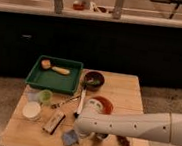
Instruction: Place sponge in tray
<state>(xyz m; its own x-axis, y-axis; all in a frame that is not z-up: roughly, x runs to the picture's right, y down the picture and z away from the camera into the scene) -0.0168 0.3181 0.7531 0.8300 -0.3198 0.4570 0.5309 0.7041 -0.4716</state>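
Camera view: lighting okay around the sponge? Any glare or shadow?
Camera view: table evenly lit, no glare; cabinets behind are dark. The gripper hangs just over the sponge near the table's front edge; the arm darkens the wood beneath it.

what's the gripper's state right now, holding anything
gripper: down low, right at the sponge; whether it is open or closed cannot be told, but it is not holding the sponge.
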